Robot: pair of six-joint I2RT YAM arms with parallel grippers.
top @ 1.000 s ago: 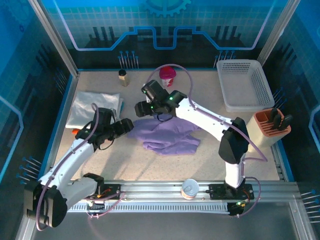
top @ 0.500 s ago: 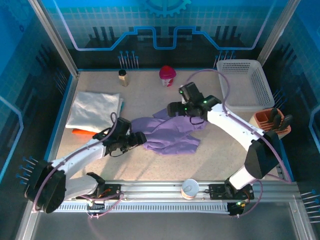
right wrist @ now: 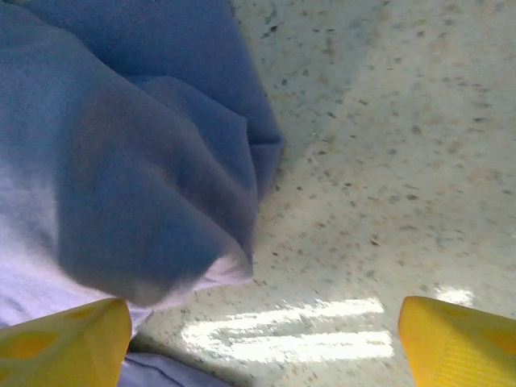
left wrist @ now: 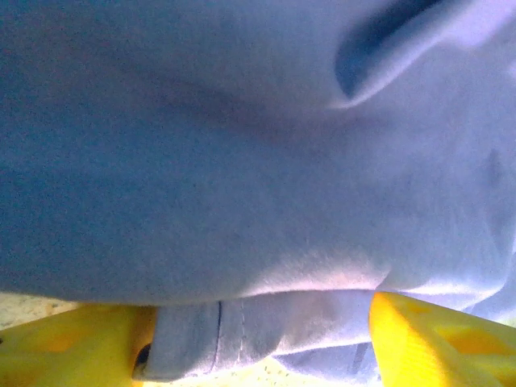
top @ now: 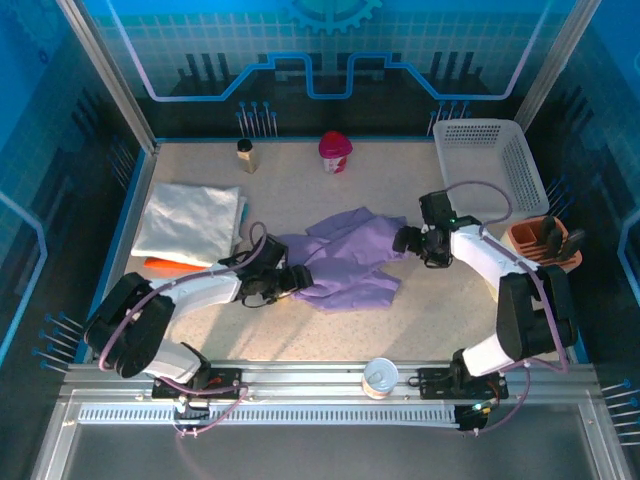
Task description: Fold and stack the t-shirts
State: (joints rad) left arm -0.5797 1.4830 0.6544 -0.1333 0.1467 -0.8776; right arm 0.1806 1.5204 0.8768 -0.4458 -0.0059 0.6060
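1. Top external: the lavender t-shirt lies crumpled mid-table, not folded.
   - A white t-shirt lies folded flat at the far left, with an orange t-shirt peeking out at its near edge.
   - The left gripper is low at the lavender shirt's left edge, arm stretched nearly flat along the table.
   - The right gripper is at the shirt's right edge, arm bent back on itself with the wrist turned inward.
   - My read: the cloth is light, limp and won't hold a shape. Pinch hems or corners, not the bunched middle.
2. Left wrist: the lavender t-shirt is pressed close to the lens.
   - Its stitched hem sits between the yellow fingers of the left gripper.
   - The fingers stand apart around the hem and have not pinched it. This is a good grab spot.
3. Right wrist: the right gripper is spread wide just above the table.
   - A folded edge of the lavender t-shirt lies under the left finger. The other finger is over bare table, and nothing is gripped.
   - It likely needs to shift toward the cloth to catch the edge.
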